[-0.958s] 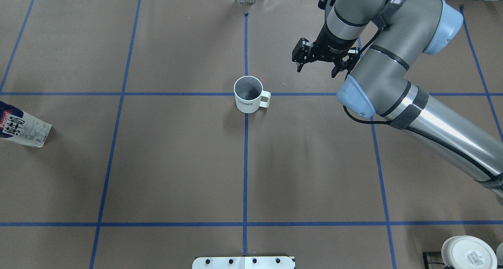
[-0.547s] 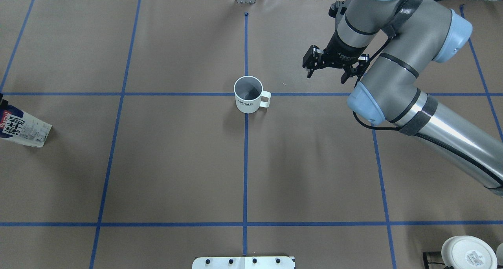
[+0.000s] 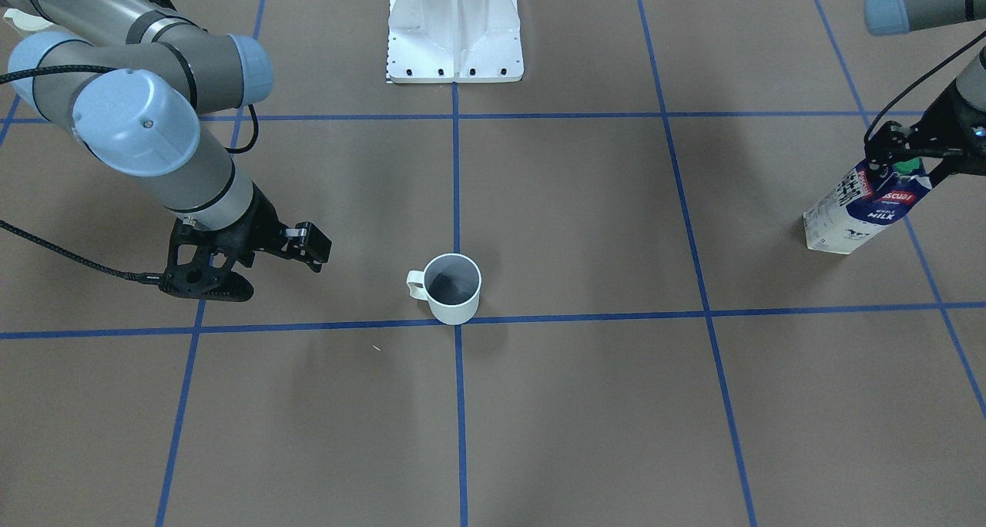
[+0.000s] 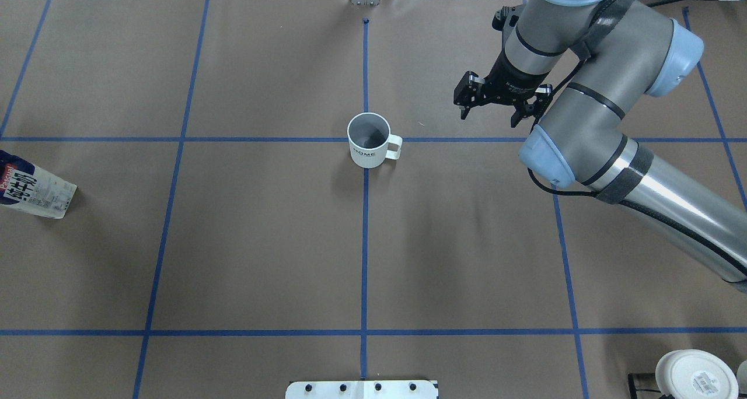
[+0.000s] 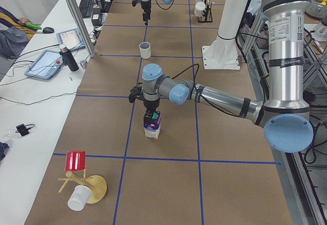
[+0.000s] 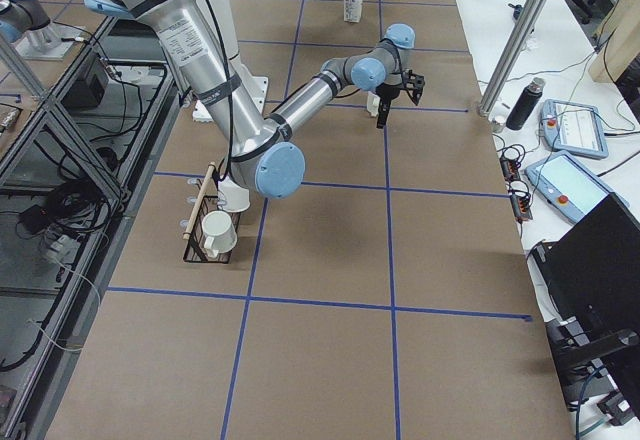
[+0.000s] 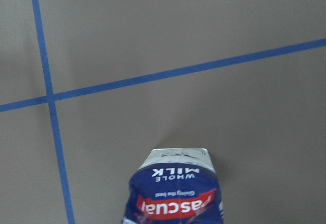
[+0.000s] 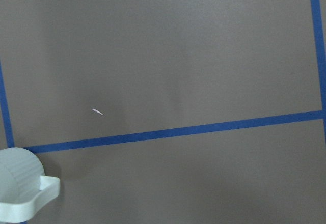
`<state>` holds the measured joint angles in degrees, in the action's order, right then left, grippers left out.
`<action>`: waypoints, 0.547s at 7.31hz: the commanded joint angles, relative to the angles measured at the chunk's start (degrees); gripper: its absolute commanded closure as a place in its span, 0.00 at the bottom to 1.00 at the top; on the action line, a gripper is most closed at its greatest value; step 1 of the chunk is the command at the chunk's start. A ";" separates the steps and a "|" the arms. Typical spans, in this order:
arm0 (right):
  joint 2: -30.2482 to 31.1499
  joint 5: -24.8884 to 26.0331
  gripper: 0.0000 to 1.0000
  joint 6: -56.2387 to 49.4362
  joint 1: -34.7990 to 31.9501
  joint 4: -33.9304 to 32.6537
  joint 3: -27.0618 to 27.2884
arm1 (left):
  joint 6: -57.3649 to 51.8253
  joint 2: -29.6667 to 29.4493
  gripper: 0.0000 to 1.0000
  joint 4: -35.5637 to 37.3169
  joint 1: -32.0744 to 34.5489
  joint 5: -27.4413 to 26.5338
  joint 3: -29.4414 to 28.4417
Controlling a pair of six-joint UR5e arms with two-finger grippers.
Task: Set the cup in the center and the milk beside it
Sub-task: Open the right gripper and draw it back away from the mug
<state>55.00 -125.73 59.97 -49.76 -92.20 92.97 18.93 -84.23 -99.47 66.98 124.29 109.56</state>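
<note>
- Left gripper [image 3: 903, 157] sits over the top of the milk [image 3: 846, 220], a finger on either side of the gable by the green cap [image 3: 913, 163]. Whether the pads already bite, I cannot tell.
- The milk stands on its base close to the left end of the counter [image 4: 262, 241], roughly midway between the robot's edge and the operators' edge.
- The cup [image 4: 367, 148] stands upright about mid-counter, well off every edge, with its handle toward the right end. That half looks done, so I judge the step in hand is taking the milk.
- The right gripper [image 4: 490, 118] hangs wide open and empty between the cup and the right end, apart from the cup.
- To do the step well, close squarely on the folded top and check the hold before lifting. A tall carton held high will likely swing.
- Lift straight up, then carry it low and slowly toward mid-counter.
- Set it down on the cup's left-end side, opposite the handle, near the cup but not touching it.
- Let go only once the base sits flat.
</note>
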 commanded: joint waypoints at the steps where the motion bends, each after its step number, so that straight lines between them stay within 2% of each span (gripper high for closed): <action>1: 2.90 -0.21 0.00 -0.12 -0.16 0.00 2.46 | 0.14 0.29 1.00 0.42 -0.09 1.47 0.22; 2: 4.74 -0.74 0.00 -1.94 -1.73 -0.17 4.39 | 0.23 -0.66 1.00 1.38 0.08 4.35 0.92; 3: 7.81 -1.00 0.00 -5.70 -3.48 -0.44 6.50 | 0.23 -4.07 1.00 6.95 0.43 6.73 1.71; 4: 11.84 -1.18 0.00 -9.57 -5.33 -0.53 9.13 | 0.23 -11.59 1.00 18.41 1.30 6.93 3.37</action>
<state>62.30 -126.60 54.95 -52.83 -92.54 98.97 19.14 -88.70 -91.95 67.46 129.81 111.27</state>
